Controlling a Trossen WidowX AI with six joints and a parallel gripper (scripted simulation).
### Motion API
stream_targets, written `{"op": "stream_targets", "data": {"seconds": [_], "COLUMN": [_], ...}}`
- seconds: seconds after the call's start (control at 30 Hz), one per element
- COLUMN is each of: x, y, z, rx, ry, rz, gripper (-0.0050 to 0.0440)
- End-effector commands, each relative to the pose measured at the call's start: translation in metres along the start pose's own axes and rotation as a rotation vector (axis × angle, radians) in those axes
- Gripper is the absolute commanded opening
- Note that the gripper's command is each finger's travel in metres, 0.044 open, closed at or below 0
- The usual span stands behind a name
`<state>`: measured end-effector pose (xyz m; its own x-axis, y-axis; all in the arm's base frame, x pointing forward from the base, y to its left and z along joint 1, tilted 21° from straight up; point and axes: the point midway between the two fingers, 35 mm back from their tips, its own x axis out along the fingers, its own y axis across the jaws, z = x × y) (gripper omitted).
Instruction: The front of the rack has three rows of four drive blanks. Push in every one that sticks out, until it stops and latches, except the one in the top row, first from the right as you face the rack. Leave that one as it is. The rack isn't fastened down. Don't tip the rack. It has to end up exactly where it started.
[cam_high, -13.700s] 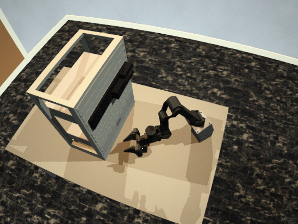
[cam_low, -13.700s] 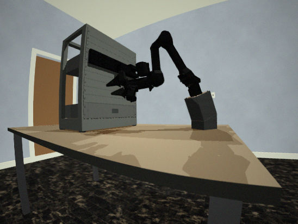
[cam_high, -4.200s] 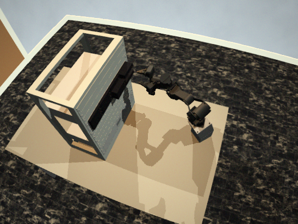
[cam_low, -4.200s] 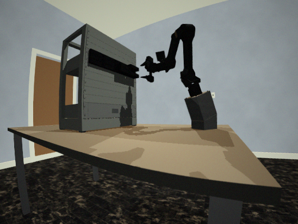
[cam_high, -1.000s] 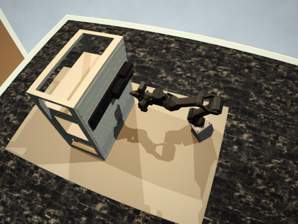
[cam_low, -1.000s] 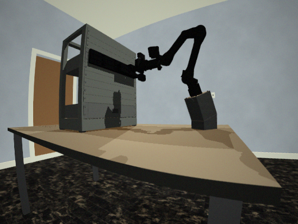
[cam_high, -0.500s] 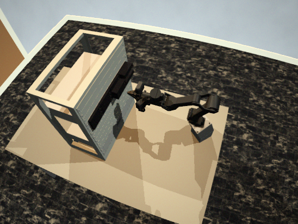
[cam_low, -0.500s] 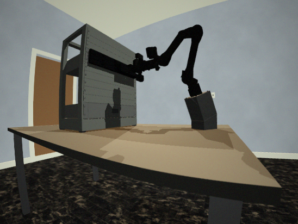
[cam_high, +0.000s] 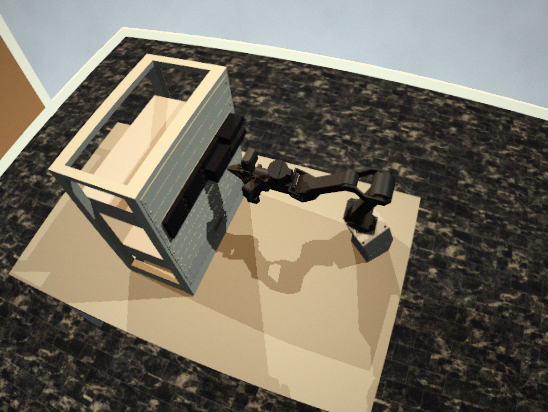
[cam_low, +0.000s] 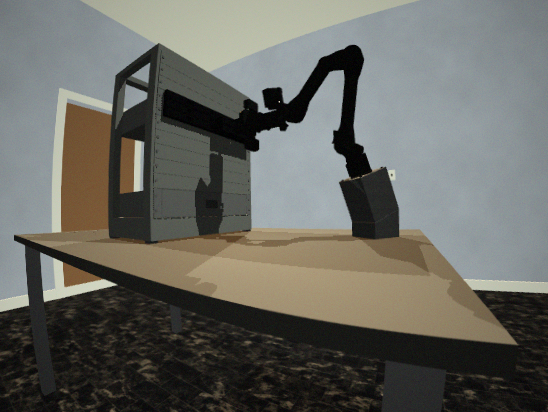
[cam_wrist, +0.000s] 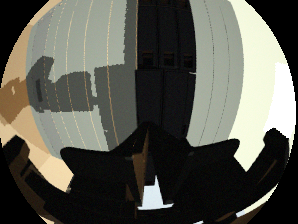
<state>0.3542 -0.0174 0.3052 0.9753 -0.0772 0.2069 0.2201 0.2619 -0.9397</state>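
Top view, rack (cam_high: 177, 132) (cam_low: 180, 172) (cam_wrist: 218, 50): upright on the worktop (cam_high: 320, 320) (cam_low: 300, 280), front toward the arm (cam_high: 325, 182) (cam_low: 351, 90).
Drive blanks (cam_high: 187, 200) (cam_low: 192, 112) (cam_wrist: 162, 95): black, set in a dark band across the upper part of the rack's front.
Blanks, facing the rack: toward the right end, dark blocks stand proud of the band; those toward the left end look about level with one another. Exact count sticking out: cannot tell.
Top row, first from right: a raised block shows at that end in the top view; how far it protrudes, not readable.
Pincer (cam_high: 232, 170) (cam_low: 231, 125) (cam_wrist: 147, 125): closed, nothing gripped. Tips point at the band, right of its middle, close to a protruding block; contact cannot be told.
Arm: reaches over the worktop from its base (cam_high: 372, 245) (cam_low: 380, 215), elbow high, forearm sloping down to the pincer.
Shadow: arm's outline falls on the rack front below the band and on the worktop.
Latching: not discernible.
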Motion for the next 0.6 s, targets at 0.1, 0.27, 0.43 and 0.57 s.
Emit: {"op": "stream_targets", "data": {"seconds": [0.1,0.27,0.43,0.57], "x": [0.0019,0.0017,0.0015,0.0015], "y": [-0.0097,-0.0102,-0.0109,-0.011], "z": [0.0027,0.003,0.0034,0.0034], "rx": [0.0,0.0,0.0,0.0], "ry": [-0.007,-0.007,-0.007,-0.007], "rz": [-0.024,-0.024,-0.024,-0.024], "gripper": [0.0,0.0,0.0,0.0]}}
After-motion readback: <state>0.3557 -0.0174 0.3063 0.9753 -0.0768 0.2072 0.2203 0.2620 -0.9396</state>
